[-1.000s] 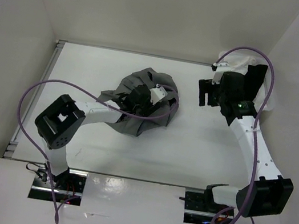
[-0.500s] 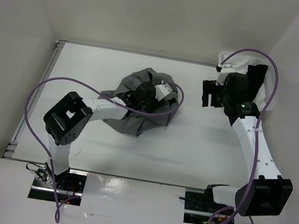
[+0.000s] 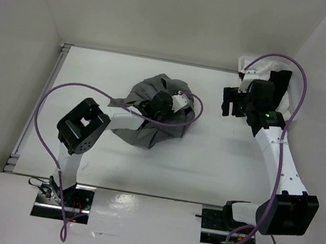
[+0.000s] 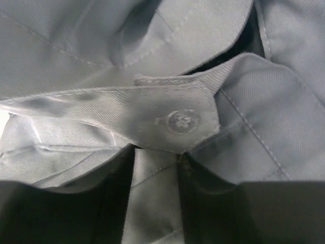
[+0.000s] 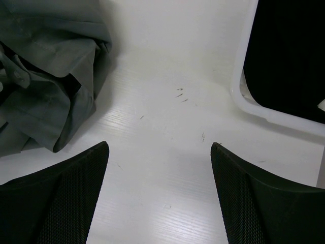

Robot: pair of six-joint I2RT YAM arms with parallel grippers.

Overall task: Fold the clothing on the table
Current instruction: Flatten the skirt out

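Observation:
The clothing (image 3: 140, 127) is a grey garment lying in a crumpled heap on the table (image 3: 206, 161), left of centre. My left gripper (image 3: 167, 106) is pressed into the top of the heap. In the left wrist view, a stitched fold of the clothing (image 4: 155, 198) fills the gap between the two dark fingers (image 4: 76, 213), just below a buttoned tab (image 4: 184, 121), and my left gripper (image 4: 156, 170) is closing on it. My right gripper (image 3: 229, 102) hovers open to the right of the heap. The right wrist view shows bare table between its wide pads (image 5: 66, 193) and the clothing (image 5: 45, 76) at the upper left.
A white basket (image 5: 242, 96) holding a black garment (image 5: 289, 51) stands at the back right, close behind the right gripper. White walls enclose the table on three sides. A metal rail (image 3: 39, 106) runs along its left edge.
My left gripper has pushed a little to the right into the heap and its jaws have partly closed around a fold. The right gripper has drifted slightly right.

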